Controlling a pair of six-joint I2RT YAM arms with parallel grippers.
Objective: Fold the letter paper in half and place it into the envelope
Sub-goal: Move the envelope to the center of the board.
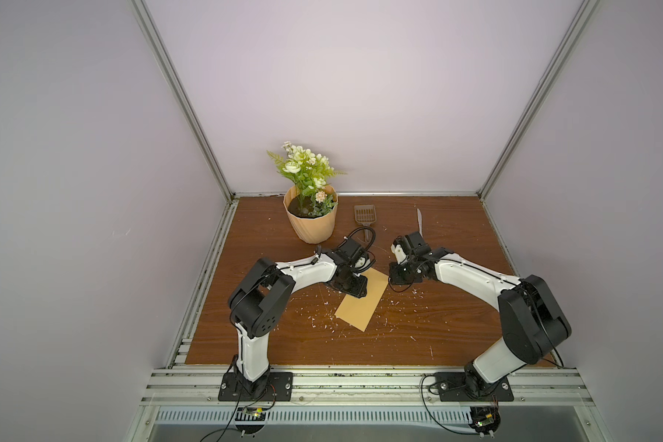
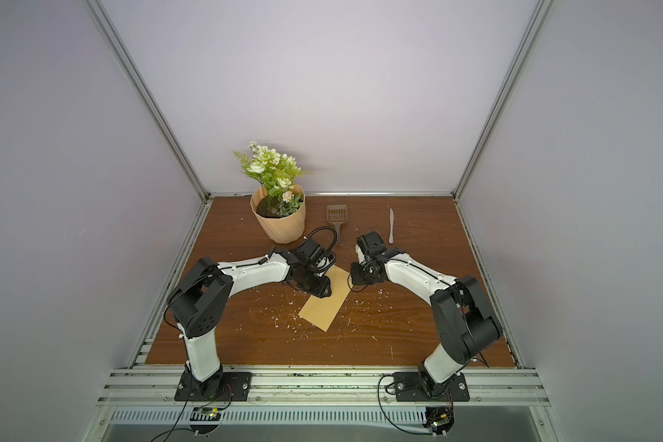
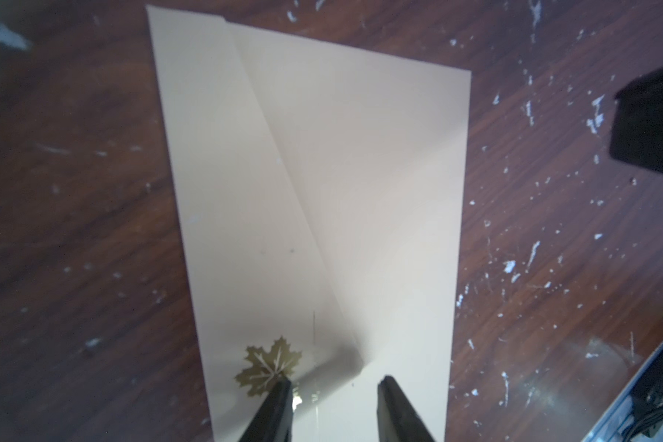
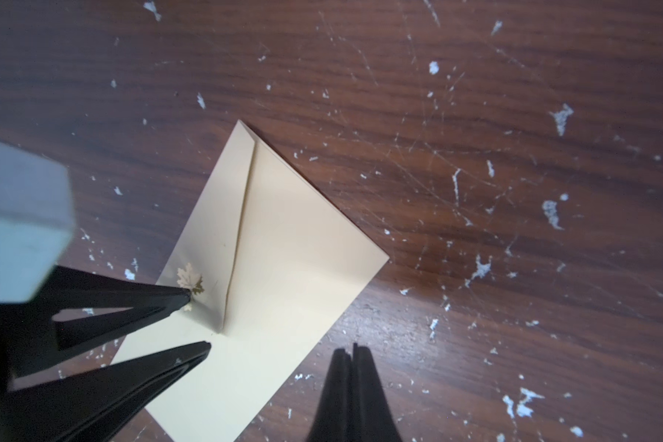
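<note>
Looked down into a booth with pale lilac walls and aluminium posts, floored by a brown wood-grain bench (image 1: 437, 329) flecked with white scraps. Found two white-and-black arms reaching in from the near edge and bending towards each other over the middle.

Found a mustard-yellow envelope (image 1: 360, 306) lying flat and slantwise near the middle of the bench, between the two arms, its left side partly hidden under the left wrist in both top views. Showed paler, almost cream, in the wrist views, with the triangular flap folded down over the body and a small gold maple-leaf sticker (image 3: 268, 365) just beside the flap's point.

Saw the left fingers (image 3: 280, 394) partly open, tips down at the envelope: one at the sticker's edge, the other over plain paper, with the flap's point between them, slightly raised and casting a shadow. Gripped nothing.

Saw the right fingers (image 4: 350, 350) pressed fully together and empty, over bare bench just beside the envelope's edge.

Noted along the back a ribbed peach pot (image 1: 311, 225) of white flowers and green leaves, a brown slotted scoop (image 1: 363, 213) and a pale knife (image 1: 420, 224), all well apart from the envelope.
</note>
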